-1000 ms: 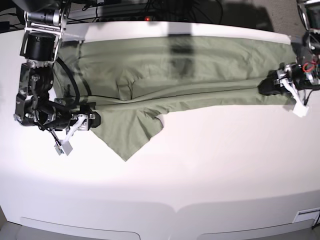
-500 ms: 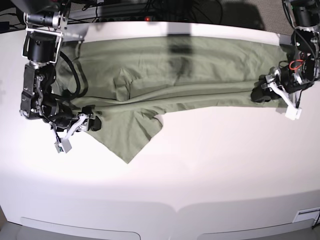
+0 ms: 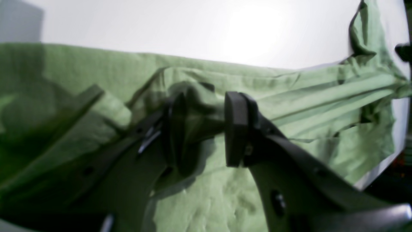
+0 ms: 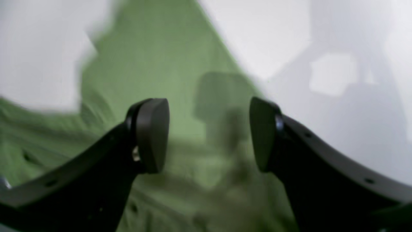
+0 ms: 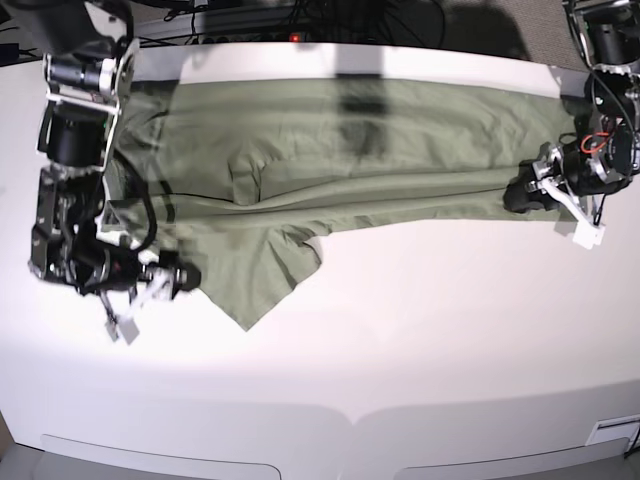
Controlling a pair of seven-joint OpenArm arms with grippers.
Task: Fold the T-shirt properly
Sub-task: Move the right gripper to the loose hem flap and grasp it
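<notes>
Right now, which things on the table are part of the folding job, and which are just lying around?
Part of the job:
- the T-shirt, spread across the table
- left gripper, part open over a bunched fold of the shirt
- right gripper, open at the shirt's edge

Just lying around:
- cables behind the table's far edge

Robotics lab. Evidence: white bench (image 5: 420, 330) with rounded corners; two black arms (image 5: 70, 150) mounted at its far corners; bundled cables (image 5: 300, 15) and a red indicator light (image 5: 296, 38) past the far edge.
</notes>
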